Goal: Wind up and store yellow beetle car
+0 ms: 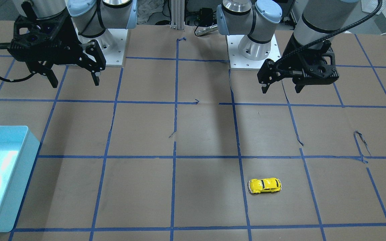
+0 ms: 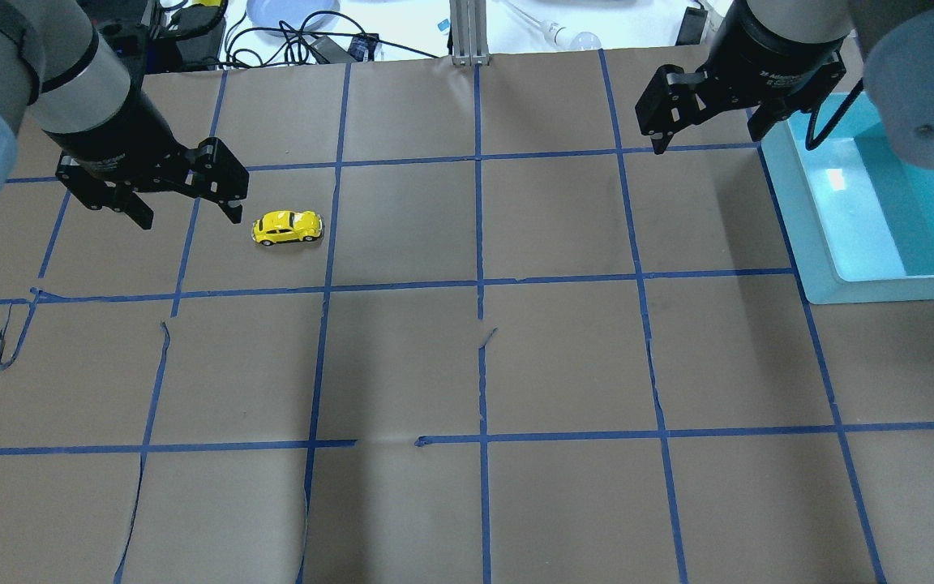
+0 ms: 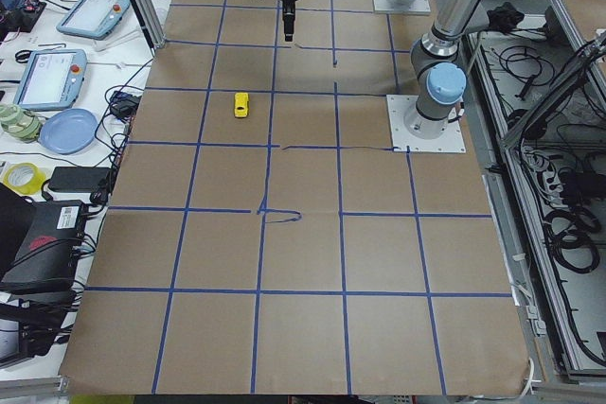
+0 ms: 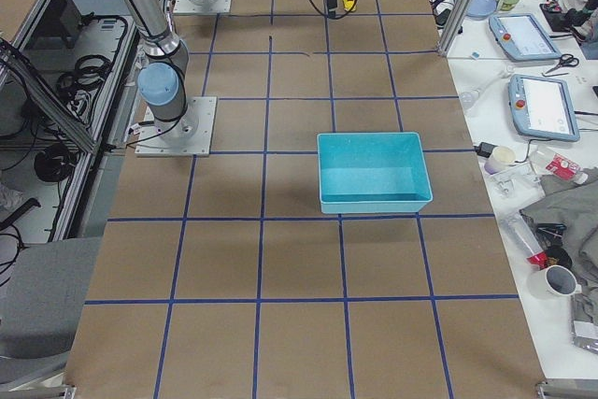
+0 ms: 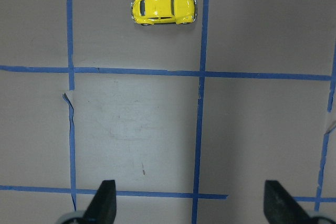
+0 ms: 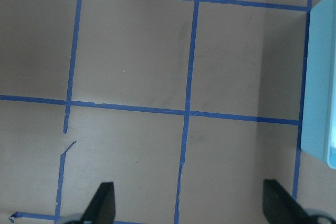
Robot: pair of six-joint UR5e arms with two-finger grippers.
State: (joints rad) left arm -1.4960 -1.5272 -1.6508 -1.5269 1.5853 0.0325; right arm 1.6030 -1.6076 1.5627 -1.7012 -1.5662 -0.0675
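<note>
One task item is on the table: the yellow beetle car (image 2: pixel 288 228). It stands upright on its wheels on the brown paper, inside a taped square on the robot's left and close to a blue tape line (image 2: pixel 331 219). Nothing touches it.

Left gripper (image 2: pixel 188 217): jaws spread wide, holding nothing, hanging above the paper beside the car. In the left wrist view the car sits ahead of the fingertips (image 5: pixel 106 199), not between them.

Right gripper (image 2: pixel 709 138): also wide open and empty, raised near the teal bin (image 2: pixel 840 289). The bin is on the robot's right, well apart from the car.

Hazards, as judged:
1. The car is free-rolling. A finger landing off-centre would likely nudge it away rather than trap it.
2. The body is rounded and glossy and much smaller than the jaws. A grip high on the roof could squeeze it out sideways.
3. Winding probably means dragging it backward under pressure. With too little pressure the wheels would skid. The torn paper seams (image 2: pixel 163 341) could snag them.
4. A wound car released early would run off across the table.
5. The bin is far from the car, so a carry or hand-over risks a drop.
</note>
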